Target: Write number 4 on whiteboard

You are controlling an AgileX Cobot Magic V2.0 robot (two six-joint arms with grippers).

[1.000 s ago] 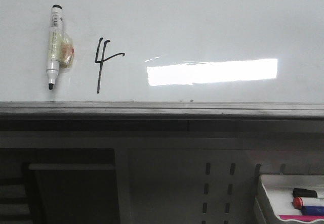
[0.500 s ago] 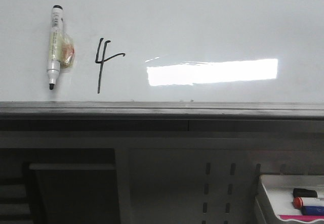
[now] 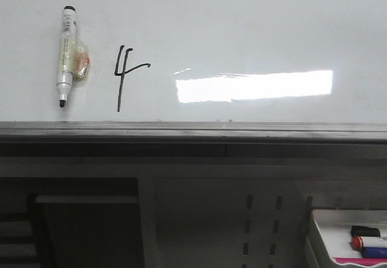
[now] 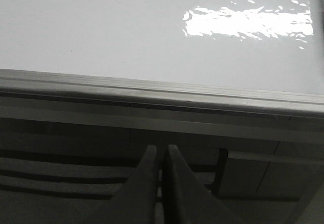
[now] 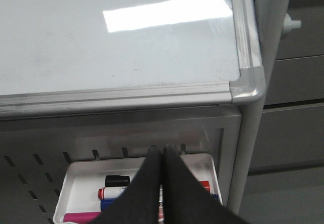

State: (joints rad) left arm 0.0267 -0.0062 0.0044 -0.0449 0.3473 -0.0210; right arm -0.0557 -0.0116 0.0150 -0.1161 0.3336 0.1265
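The whiteboard (image 3: 242, 26) fills the upper front view, glossy white with a bright reflection and a grey edge rail (image 3: 193, 129). A thin black number 4 (image 3: 124, 77) is drawn on it at the left. A white marker (image 3: 65, 56) with a black tip lies on the board just left of the 4. The board also shows in the left wrist view (image 4: 101, 27) and in the right wrist view (image 5: 101, 47). My left gripper (image 4: 161, 150) is shut and empty, below the board's rail. My right gripper (image 5: 162, 149) is shut and empty, above a white tray (image 5: 81, 176).
The white tray (image 3: 323, 232) at the lower right holds a red-capped marker (image 5: 119, 192), a black cap (image 5: 117, 180), a blue marker and a pink one. A perforated grey panel (image 3: 260, 219) runs under the rail. A grey post (image 5: 253, 133) stands beside the board's corner.
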